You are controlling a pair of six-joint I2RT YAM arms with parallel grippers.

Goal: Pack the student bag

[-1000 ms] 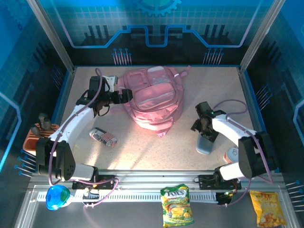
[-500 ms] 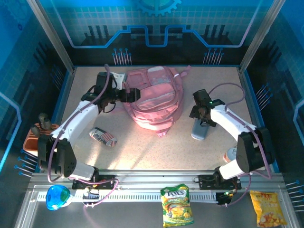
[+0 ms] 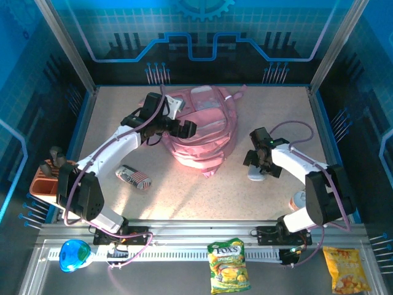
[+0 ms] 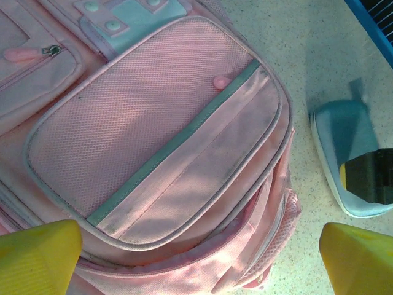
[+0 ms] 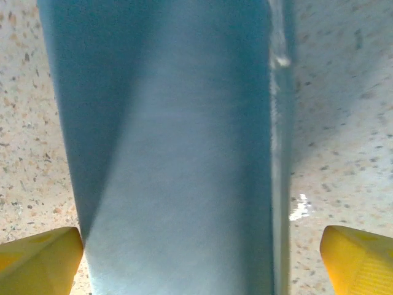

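Observation:
The student bag [image 3: 202, 132], a soft pink backpack, lies flat on the middle of the table with its front pockets up. My left gripper [image 3: 184, 128] hovers open above the bag's left side. In the left wrist view its yellow fingertips [image 4: 38, 258] stand wide over the mesh front pocket [image 4: 153, 129], and nothing is between them. My right gripper [image 3: 261, 161] is open, low over a flat grey-blue case [image 3: 256, 174] right of the bag. In the right wrist view the case [image 5: 178, 141] lies on the table between that gripper's spread fingertips [image 5: 359, 261].
A small flag-patterned pouch [image 3: 134, 178] lies left of centre. An orange holder [image 3: 46, 181] stands at the left edge. A can [image 3: 299, 200] sits by the right arm's base. A blue object [image 3: 73, 255] and two snack bags [image 3: 228, 265] [image 3: 347, 270] lie on the front rail.
My left gripper has swung right, from beside the bag to above its front. My right gripper shifted the case a little toward the bag and its jaws spread wider.

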